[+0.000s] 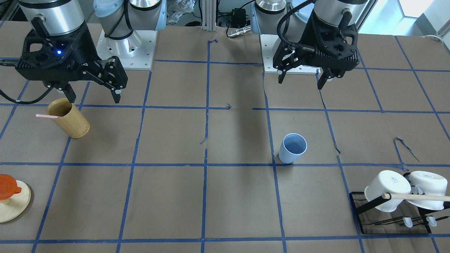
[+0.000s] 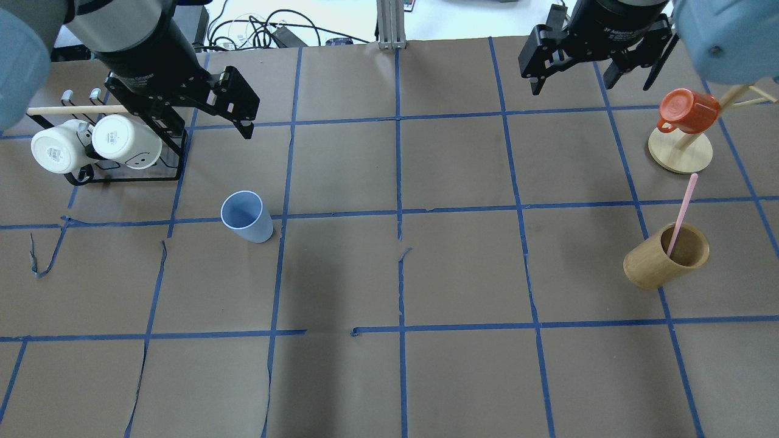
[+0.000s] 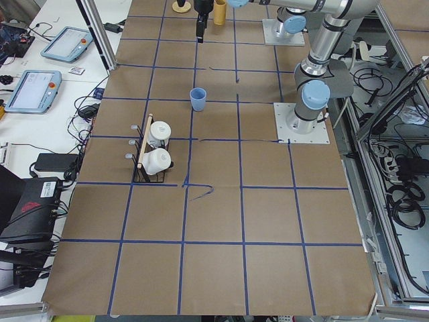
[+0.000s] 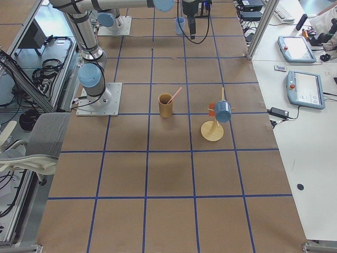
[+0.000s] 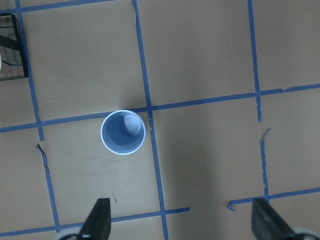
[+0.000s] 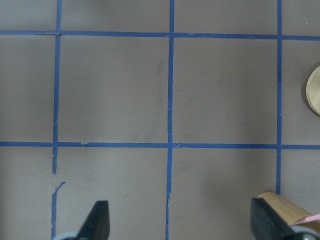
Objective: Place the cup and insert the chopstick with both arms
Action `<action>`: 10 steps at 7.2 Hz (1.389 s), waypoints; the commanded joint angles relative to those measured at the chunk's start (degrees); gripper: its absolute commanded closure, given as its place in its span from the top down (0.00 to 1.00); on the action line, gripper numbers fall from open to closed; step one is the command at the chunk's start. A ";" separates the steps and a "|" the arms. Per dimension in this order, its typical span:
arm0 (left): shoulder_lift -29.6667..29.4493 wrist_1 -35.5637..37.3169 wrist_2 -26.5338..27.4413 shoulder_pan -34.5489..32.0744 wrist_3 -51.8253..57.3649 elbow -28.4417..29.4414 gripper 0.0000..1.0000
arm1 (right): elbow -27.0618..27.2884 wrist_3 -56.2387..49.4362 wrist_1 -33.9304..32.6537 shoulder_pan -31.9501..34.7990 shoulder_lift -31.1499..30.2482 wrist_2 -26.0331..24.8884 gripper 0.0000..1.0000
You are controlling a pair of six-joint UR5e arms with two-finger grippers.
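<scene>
The light-blue cup stands upright and empty on the brown table, seen also in the front view and from above in the left wrist view. My left gripper hangs open and empty above the table, behind the cup and apart from it; its fingertips frame the lower edge of the wrist view. One pale-pink chopstick leans in the tan bamboo cylinder. My right gripper is open and empty, above and behind the cylinder.
A black rack with two white mugs and a light-wood rod stands at the far left, beside my left gripper. A red mug hangs on a wooden stand at the far right. Blue tape lines grid the table.
</scene>
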 commanded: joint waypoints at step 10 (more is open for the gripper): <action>-0.01 0.09 0.00 0.09 0.01 -0.01 1.00 | 1.26 -0.08 -0.05 -0.64 -0.20 -0.02 1.00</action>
